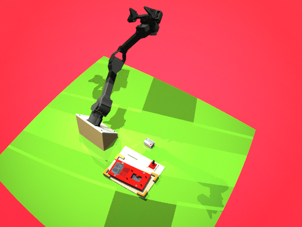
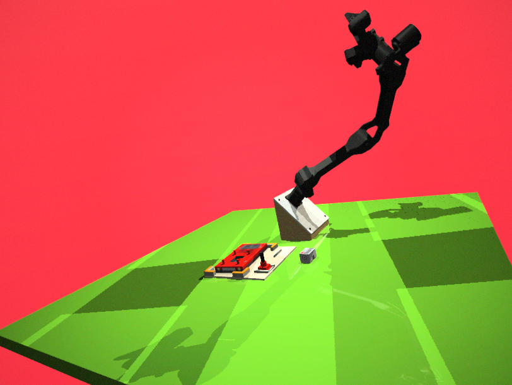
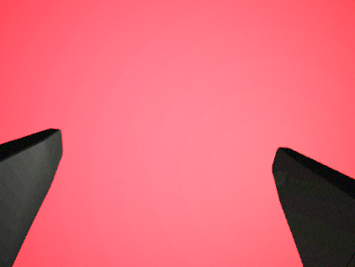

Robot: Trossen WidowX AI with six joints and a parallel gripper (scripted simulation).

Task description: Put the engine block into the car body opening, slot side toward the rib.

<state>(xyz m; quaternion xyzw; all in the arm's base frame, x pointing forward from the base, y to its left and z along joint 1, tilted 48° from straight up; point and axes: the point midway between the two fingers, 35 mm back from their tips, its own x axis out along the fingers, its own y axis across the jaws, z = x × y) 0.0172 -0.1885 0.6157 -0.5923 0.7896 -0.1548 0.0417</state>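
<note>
Your end effector (image 1: 139, 14) is raised high and far back, well away from the work, with its two fingers spread wide and nothing between them; the wrist view shows only red background in the gap, so you are carrying nothing. That posture reads as a start or rest pose, the arm (image 1: 111, 73) stretched up from its wedge-shaped pedestal (image 1: 83, 124), which leaves the whole work area open to both fixed cameras. The engine block (image 1: 149, 142), a small grey box with a red dot on one face, lies loose on the green tabletop (image 1: 219, 136), just beyond the far edge of the white fixture board (image 1: 136, 153) and apart from it, so by my judgement the pick is not yet begun. On that board the red car body (image 1: 122, 172) is held square by orange corner brackets (image 1: 143, 193), which should keep it from shifting when you push down. Its stepped opening (image 1: 135, 177) faces up. A red-based black lever (image 1: 153, 165) stands just beside the body; mind it on approach. The rib is too small to make out.
</note>
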